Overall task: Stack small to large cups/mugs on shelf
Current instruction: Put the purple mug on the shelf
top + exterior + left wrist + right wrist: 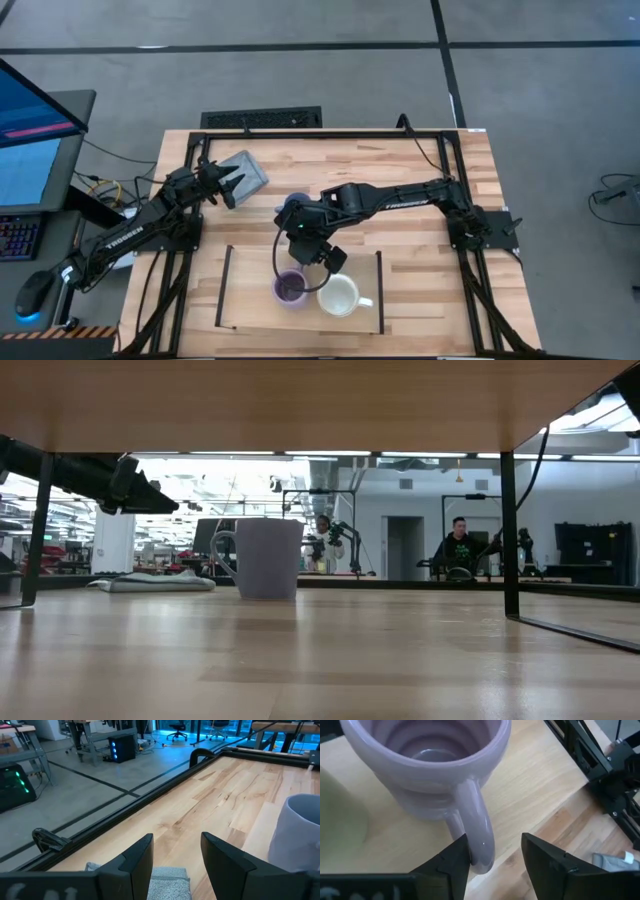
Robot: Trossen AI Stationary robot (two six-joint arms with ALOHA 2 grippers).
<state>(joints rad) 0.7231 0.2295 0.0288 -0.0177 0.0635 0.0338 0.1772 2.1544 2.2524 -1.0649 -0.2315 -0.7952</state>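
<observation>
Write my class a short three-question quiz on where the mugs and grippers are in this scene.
1. Fill in: the right gripper has its fingers ___ beside the handle of the lilac ceramic mug.
2. True or false: the lilac mug stands on the low light-wood shelf, next to the wide white mug.
3. Which hovers over the flat grey square pad? A. left gripper B. right gripper

Key: 1 open; 2 true; 3 A.
</observation>
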